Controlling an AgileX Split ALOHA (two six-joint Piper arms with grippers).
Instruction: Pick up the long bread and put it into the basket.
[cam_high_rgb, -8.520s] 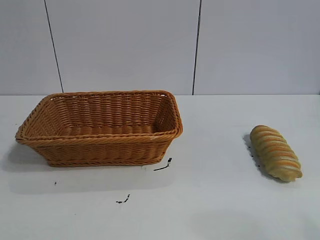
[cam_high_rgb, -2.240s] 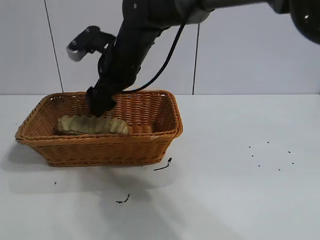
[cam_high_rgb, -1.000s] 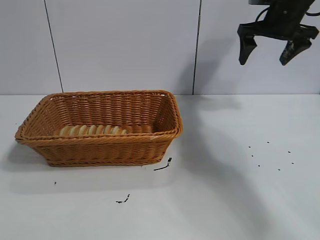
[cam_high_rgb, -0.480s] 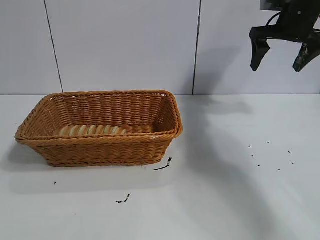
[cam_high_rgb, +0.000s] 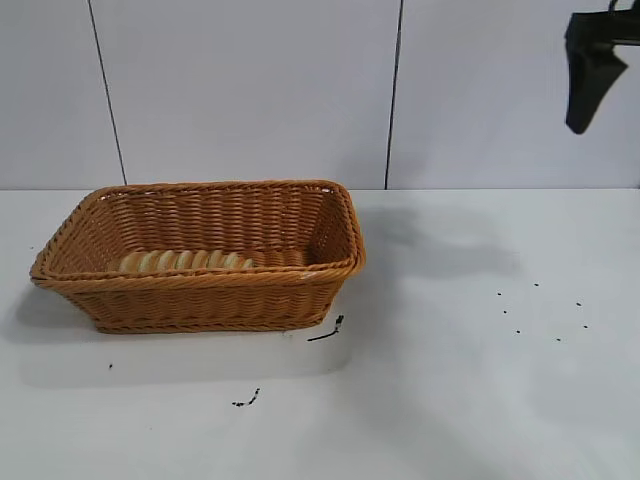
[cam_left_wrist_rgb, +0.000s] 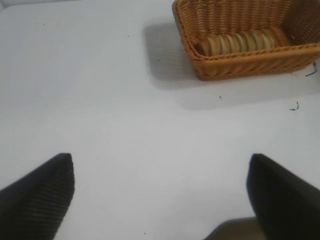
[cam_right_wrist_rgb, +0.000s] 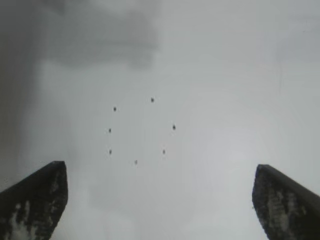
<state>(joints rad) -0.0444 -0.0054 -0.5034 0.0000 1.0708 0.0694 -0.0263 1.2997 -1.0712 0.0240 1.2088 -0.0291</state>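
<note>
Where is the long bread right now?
In the exterior view, the long bread lies inside the basket on the table's left side, along the near wall.

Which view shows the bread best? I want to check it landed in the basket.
The left wrist view: it looks down into the basket and shows the bread lying along its near wall. The exterior view shows only the bread's top over the rim. The right wrist view shows bare table, no bread.
</note>
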